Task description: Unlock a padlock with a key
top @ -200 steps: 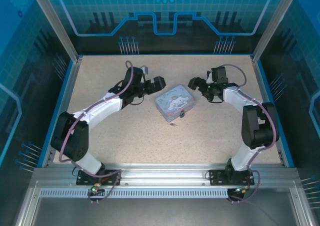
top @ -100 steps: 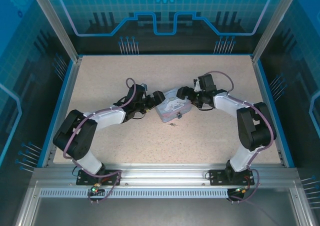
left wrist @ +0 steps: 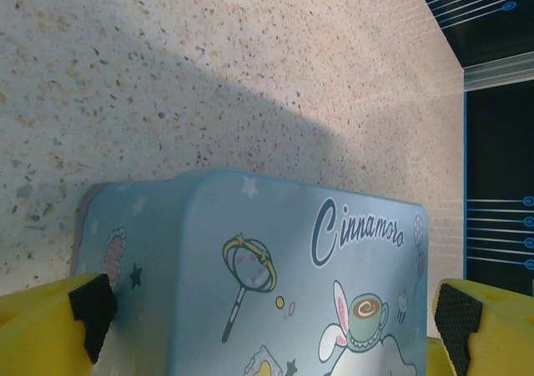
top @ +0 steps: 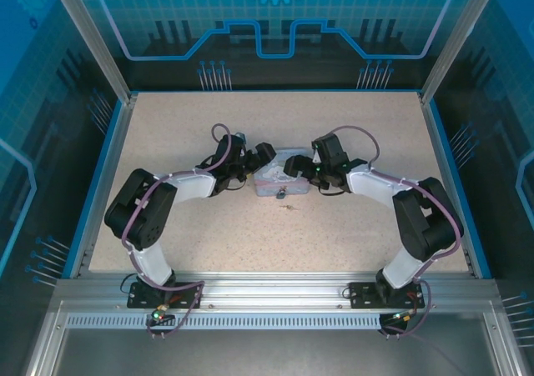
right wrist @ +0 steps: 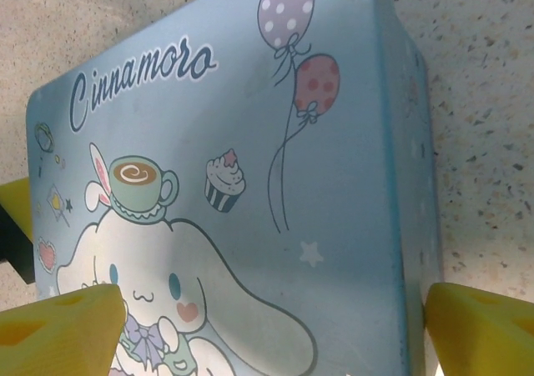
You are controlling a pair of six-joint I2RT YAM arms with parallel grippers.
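Observation:
The pale blue cartoon-printed box lies mid-table. The tiny dark padlock hangs at its near side, and the thin key lies on the table just in front of it. My left gripper comes in from the left and my right gripper from the right, meeting over the box. In the left wrist view the left gripper is open with its black pads straddling the box lid. The right gripper is open, yellow fingers flanking the box.
The speckled table is bounded by blue rails and aluminium posts at the sides and back. Both arm bases stand at the near edge. A yellow finger of the other gripper peeks past the box's far end in the right wrist view.
The left gripper came down at the box and the right gripper moved inward over it. The box shifted left and turned a little, carrying the padlock left; the key stayed put.

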